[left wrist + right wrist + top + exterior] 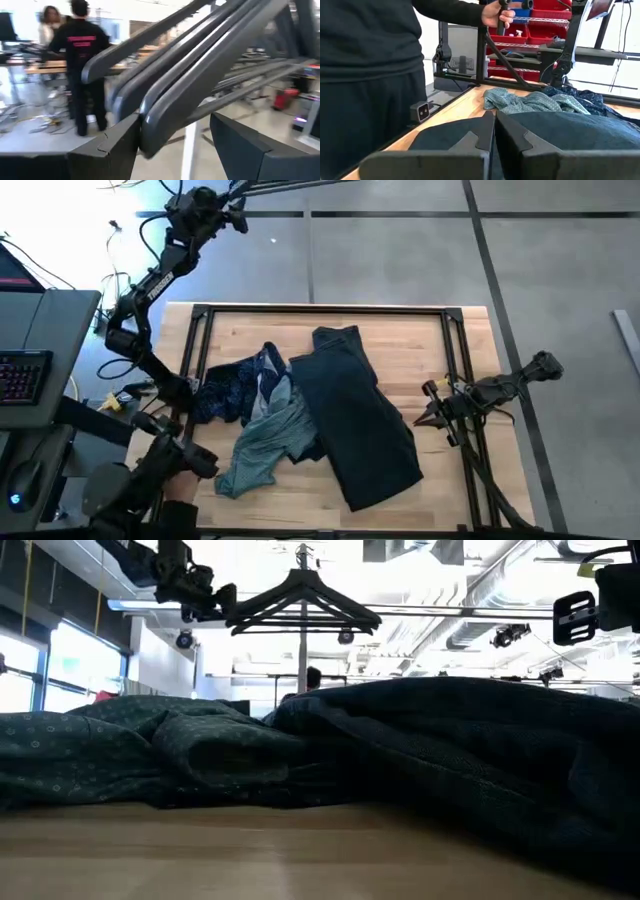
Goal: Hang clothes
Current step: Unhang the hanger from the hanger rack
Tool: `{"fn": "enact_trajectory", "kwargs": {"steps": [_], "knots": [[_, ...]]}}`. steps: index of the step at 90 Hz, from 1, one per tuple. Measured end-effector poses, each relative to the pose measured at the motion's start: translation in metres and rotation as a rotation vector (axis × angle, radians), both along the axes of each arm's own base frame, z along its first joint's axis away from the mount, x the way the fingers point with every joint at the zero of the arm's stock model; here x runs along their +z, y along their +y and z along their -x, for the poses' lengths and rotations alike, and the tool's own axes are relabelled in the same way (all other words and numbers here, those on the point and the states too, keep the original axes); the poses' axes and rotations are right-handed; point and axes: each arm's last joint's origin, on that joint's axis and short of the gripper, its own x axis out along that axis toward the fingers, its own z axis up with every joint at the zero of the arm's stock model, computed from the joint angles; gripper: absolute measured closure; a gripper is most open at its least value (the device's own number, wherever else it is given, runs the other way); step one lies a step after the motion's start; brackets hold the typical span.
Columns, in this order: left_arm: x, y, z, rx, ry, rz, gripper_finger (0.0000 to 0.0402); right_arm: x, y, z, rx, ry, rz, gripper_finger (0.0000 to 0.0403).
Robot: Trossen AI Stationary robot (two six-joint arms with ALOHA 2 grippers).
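The clothes lie in a heap on the wooden table: black trousers (pixel 355 415) in the middle, a navy dotted shirt (pixel 240 385) to their left, and a teal shirt (pixel 265 445) nearer the front. Several dark grey hangers (pixel 300 605) hang by their hooks from a rod beyond the table's far left. My left gripper (pixel 238 218) is raised there and open, its fingers on either side of the hangers' sloping arms (pixel 200 65). My right gripper (pixel 422 418) is shut at the trousers' right edge (pixel 570 132), pointing toward the table's left. My left gripper has the lower end of one hanger arm (pixel 150 142) close against the inner side of one finger (pixel 117 145); whether they touch I cannot tell. My right gripper hovers right over the trousers' edge; whether it touches the cloth I cannot tell.
A black metal frame (pixel 320 310) runs round the table's edges. A person in dark clothes (pixel 370 75) stands at the table's near left corner, one hand on a black handle (pixel 495 15). A keyboard (pixel 20 375) and desk lie left of the table. Bare wood shows at the far right.
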Motion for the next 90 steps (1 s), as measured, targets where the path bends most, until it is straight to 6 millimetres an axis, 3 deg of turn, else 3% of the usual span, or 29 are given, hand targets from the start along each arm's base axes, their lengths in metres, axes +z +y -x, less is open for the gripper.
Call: {"fn": "enact_trajectory", "kwargs": {"steps": [24, 54, 69, 90], "knots": [[0.0007, -0.0034, -0.0037, -0.167, -0.036, 0.027, 0.0186, 0.0001, 0.0000, 0.0000, 0.000, 0.000, 0.000, 0.0402], [0.0001, -0.0036, -0.0040, -0.179, -0.058, 0.053, 0.0193, 0.0000, 0.0000, 0.0000, 0.000, 0.000, 0.000, 0.0402], [-0.0001, -0.0042, -0.0046, -0.209, -0.059, 0.059, 0.0239, 0.0002, 0.0000, 0.0001, 0.001, -0.001, 0.000, 0.0402], [-0.0008, -0.0051, -0.0056, -0.253, -0.065, 0.076, 0.0335, 0.0000, 0.0000, 0.0000, 0.001, 0.000, 0.000, 0.0402]]}}
